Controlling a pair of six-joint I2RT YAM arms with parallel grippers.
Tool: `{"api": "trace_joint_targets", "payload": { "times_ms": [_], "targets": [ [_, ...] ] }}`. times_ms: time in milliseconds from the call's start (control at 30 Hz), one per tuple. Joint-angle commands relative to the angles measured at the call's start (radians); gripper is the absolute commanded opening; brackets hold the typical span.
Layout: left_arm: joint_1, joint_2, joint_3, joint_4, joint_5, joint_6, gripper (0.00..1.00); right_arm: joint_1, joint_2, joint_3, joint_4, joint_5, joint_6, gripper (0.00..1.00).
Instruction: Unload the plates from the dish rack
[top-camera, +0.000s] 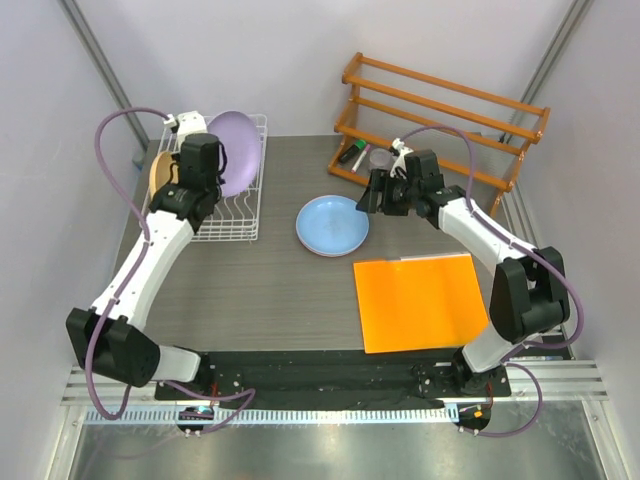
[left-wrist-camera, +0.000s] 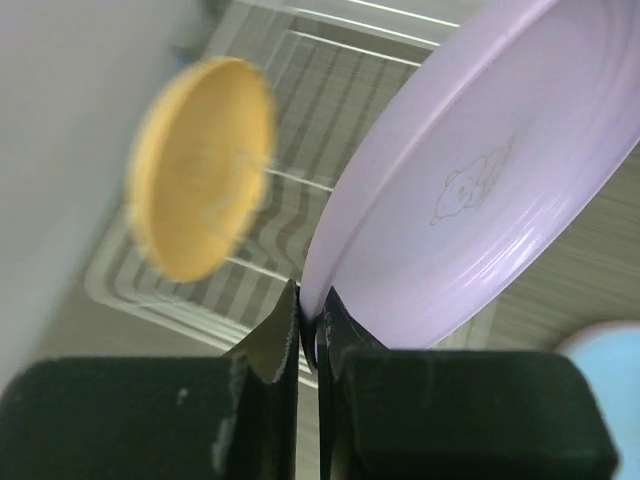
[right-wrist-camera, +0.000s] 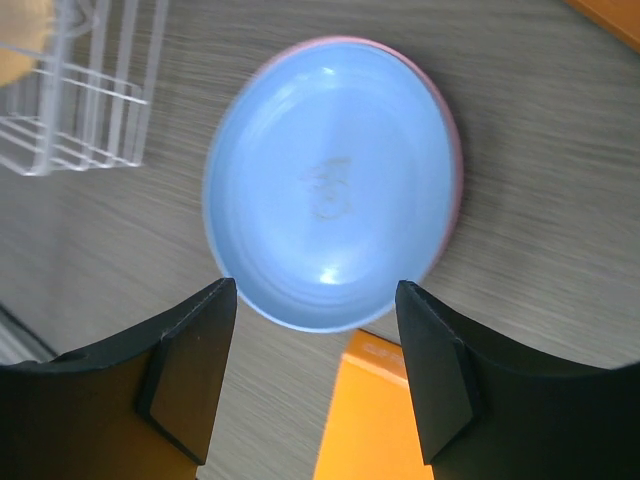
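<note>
The white wire dish rack (top-camera: 238, 228) stands at the table's back left and shows in the left wrist view (left-wrist-camera: 330, 60). My left gripper (left-wrist-camera: 310, 305) is shut on the rim of the lavender plate (left-wrist-camera: 480, 200), held tilted above the rack (top-camera: 238, 148). The yellow-orange plate (left-wrist-camera: 200, 165) stands on edge in the rack (top-camera: 158, 172). The light blue plate (top-camera: 332, 224) lies flat mid-table, stacked on the pink plate, whose rim (right-wrist-camera: 452, 160) peeks out. My right gripper (right-wrist-camera: 315, 300) hangs open and empty above the blue plate (right-wrist-camera: 330, 185).
A flat orange square sheet (top-camera: 420, 300) lies front right, its corner visible in the right wrist view (right-wrist-camera: 370, 420). An orange-brown wooden slatted shelf (top-camera: 440, 115) stands at the back right with small items under it.
</note>
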Motion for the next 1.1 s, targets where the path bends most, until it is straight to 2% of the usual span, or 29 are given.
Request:
{"api": "trace_joint_targets", "payload": {
  "times_ms": [0, 200, 533, 633, 667, 767, 800, 833, 867, 900, 967, 1000, 1067],
  "targets": [
    [-0.01, 0.013, -0.026, 0.032, 0.51, -0.196, 0.0, 0.031, -0.061, -0.005, 0.189, -0.154, 0.08, 0.71],
    [-0.013, 0.077, -0.048, 0.08, 0.783, -0.285, 0.0, 0.065, -0.042, -0.003, 0.278, -0.188, 0.116, 0.73],
    [-0.048, 0.085, -0.111, 0.094, 0.906, -0.311, 0.0, 0.08, 0.033, 0.026, 0.287, -0.171, 0.116, 0.74],
    [-0.067, 0.07, -0.138, 0.097, 0.908, -0.313, 0.0, 0.082, 0.065, 0.033, 0.284, -0.159, 0.114, 0.71],
    [-0.068, 0.062, -0.141, 0.097, 0.908, -0.316, 0.0, 0.082, 0.073, 0.035, 0.284, -0.159, 0.113, 0.68],
    [-0.068, 0.051, -0.164, 0.101, 0.901, -0.31, 0.0, 0.082, 0.091, 0.04, 0.288, -0.167, 0.111, 0.37],
    [-0.07, 0.05, -0.167, 0.098, 0.897, -0.308, 0.0, 0.082, 0.093, 0.04, 0.287, -0.173, 0.11, 0.17],
    [-0.068, 0.05, -0.169, 0.097, 0.888, -0.306, 0.0, 0.082, 0.093, 0.037, 0.288, -0.174, 0.111, 0.06],
    [-0.068, 0.05, -0.167, 0.092, 0.868, -0.306, 0.0, 0.082, 0.091, 0.035, 0.288, -0.164, 0.114, 0.01],
    [-0.07, 0.056, -0.164, 0.084, 0.847, -0.303, 0.14, 0.082, 0.088, 0.032, 0.288, -0.154, 0.116, 0.01],
    [-0.07, 0.062, -0.149, 0.066, 0.799, -0.297, 0.53, 0.082, 0.077, 0.027, 0.266, -0.102, 0.117, 0.01],
    [-0.068, 0.062, -0.143, 0.048, 0.737, -0.279, 0.69, 0.08, 0.076, 0.027, 0.252, -0.073, 0.114, 0.01],
    [-0.068, 0.063, -0.119, 0.022, 0.652, -0.261, 0.89, 0.074, 0.083, 0.041, 0.203, -0.015, 0.108, 0.01]
  ]
}}
